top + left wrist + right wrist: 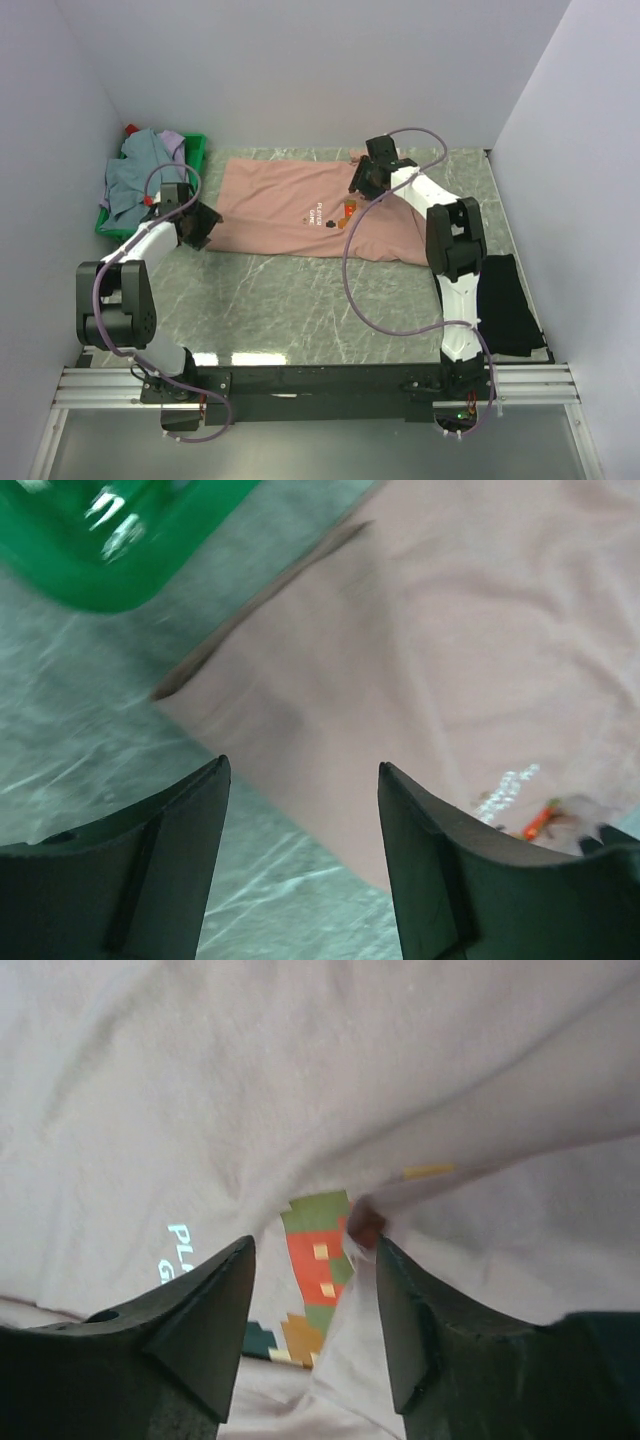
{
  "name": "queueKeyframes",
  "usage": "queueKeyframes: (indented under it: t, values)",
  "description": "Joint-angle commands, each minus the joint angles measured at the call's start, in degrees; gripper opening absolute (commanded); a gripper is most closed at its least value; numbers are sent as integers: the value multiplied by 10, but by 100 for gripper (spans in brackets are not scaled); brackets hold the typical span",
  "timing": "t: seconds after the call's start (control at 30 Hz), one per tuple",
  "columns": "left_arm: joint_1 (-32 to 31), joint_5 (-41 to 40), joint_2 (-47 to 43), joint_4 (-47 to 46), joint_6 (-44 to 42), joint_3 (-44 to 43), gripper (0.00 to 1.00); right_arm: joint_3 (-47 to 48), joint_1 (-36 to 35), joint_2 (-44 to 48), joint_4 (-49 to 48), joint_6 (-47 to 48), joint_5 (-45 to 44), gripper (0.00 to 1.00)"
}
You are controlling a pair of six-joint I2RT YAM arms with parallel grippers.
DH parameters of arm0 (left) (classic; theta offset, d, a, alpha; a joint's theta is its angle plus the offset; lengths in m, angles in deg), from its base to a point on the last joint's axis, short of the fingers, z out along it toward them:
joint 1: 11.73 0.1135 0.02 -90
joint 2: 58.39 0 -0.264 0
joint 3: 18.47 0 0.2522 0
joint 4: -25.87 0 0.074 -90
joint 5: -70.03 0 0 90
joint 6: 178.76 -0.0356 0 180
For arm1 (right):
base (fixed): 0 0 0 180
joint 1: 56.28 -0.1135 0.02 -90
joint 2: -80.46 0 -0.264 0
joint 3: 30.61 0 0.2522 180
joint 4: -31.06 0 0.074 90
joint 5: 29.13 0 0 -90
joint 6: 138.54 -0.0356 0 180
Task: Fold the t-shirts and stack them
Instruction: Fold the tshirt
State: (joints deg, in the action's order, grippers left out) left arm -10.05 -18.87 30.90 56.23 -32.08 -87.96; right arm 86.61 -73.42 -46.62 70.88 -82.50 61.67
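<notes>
The salmon-pink cotton t-shirt lies partly folded on the grey-green marbled bench, chest side up, towards the far side. Its small pixel-figure chest print in green, orange and yellow shows right of the shirt's middle, with pale lettering just beside it. A fold of the shirt's own cloth lies over the upper part of that print. From the right wrist camera I see the right jaws apart, low over the shirt at the print, the black fingers on either side of it. The tip of the fold sits close to one finger, but nothing is clamped between them.

At the shirt's left edge I have the left jaws wide apart too — they hang over the hem where pink cloth meets bare bench, and they hold nothing.

Left of the pink shirt, near its far corner, stands the green plastic crate. A grey-blue cloth shirt is heaped in it and spills over the rim, with a lavender one behind.

Well to the right of the pink shirt and nearer to me, a black t-shirt lies folded in a long rectangle — just beside the right arm's upright link.
</notes>
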Motion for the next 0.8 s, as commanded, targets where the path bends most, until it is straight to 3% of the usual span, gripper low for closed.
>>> queueKeyframes:
  t: [0.0,0.1,0.37,0.53,0.77]
  values:
    - [1,-40,-41,5,13,24,66,-31,3,91,-27,7,-18,61]
    - [1,-60,-59,15,25,42,65,-76,17,158,-11,-7,-23,61]
    - [-2,-80,-48,-30,58,86,58,-377,59,395,-61,-73,5,59]
    - [-12,-80,-33,-58,70,95,56,-537,98,495,-80,-112,-7,56]
    - [-13,-87,-22,-68,79,99,57,-682,162,603,-101,-134,-10,56]
